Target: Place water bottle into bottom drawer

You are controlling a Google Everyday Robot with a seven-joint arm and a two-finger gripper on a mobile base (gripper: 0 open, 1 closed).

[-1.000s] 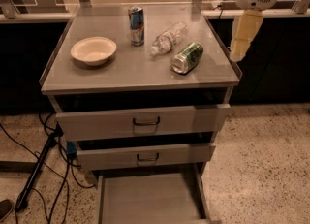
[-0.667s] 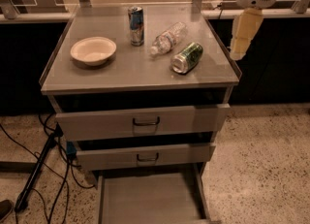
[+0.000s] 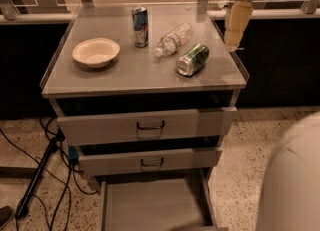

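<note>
The water bottle [image 3: 173, 39] lies on its side on the cabinet top [image 3: 125, 75], white cap toward the front left, between the upright blue-silver can [image 3: 140, 26] and the green can [image 3: 193, 59] lying on its side. My gripper [image 3: 233, 42] hangs from the arm at the upper right, above the cabinet's right edge, right of the bottle and the green can, holding nothing. The bottom drawer [image 3: 150, 206] is pulled out at the bottom of the view, its flat grey floor bare.
A white bowl [image 3: 96, 52] sits at the left of the top. The two upper drawers [image 3: 145, 125] [image 3: 150, 161] stand slightly ajar. Cables and a stand leg [image 3: 35, 180] lie on the floor at left. My pale body [image 3: 292, 175] fills the lower right.
My gripper has moved left, from beside the cabinet's right edge to over it. My body has come into view at lower right. The objects have not moved.
</note>
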